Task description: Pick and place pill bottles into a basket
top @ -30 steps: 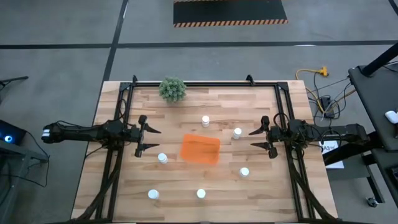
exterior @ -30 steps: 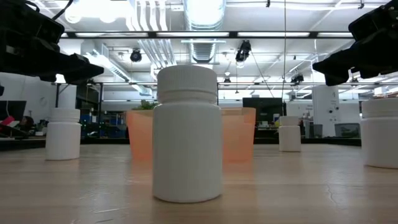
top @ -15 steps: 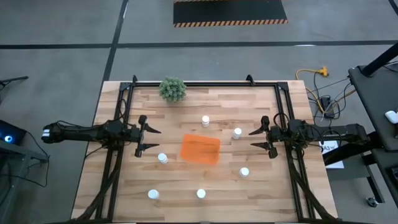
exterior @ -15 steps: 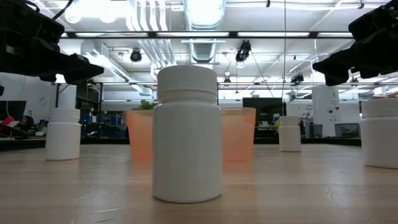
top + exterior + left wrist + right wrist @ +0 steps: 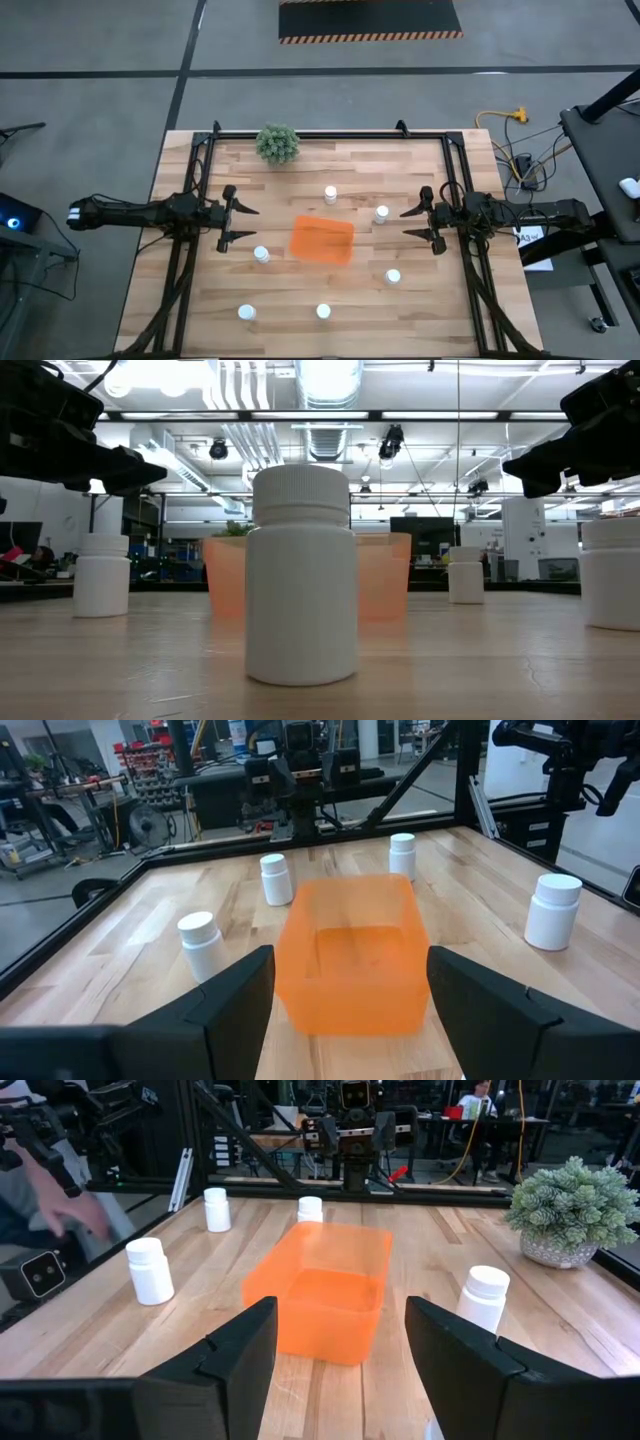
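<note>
The orange basket (image 5: 322, 240) rests on its flat bottom at the middle of the wooden table. Several small white-capped pill bottles stand upright around it: one beyond it (image 5: 330, 194), one at its far right (image 5: 381, 213), one at its near left (image 5: 261, 254), and others nearer the front edge (image 5: 323, 311). My left gripper (image 5: 243, 223) hovers open to the left of the basket and points at it. My right gripper (image 5: 408, 224) hovers open on the right, facing it. In the low view the front bottle (image 5: 301, 575) stands before the basket (image 5: 385, 575).
A small green plant (image 5: 277, 143) stands at the table's far edge, left of centre. Black frame rails (image 5: 190, 250) run along the table's left and right sides under the arms. Bare wood lies between the bottles and the basket.
</note>
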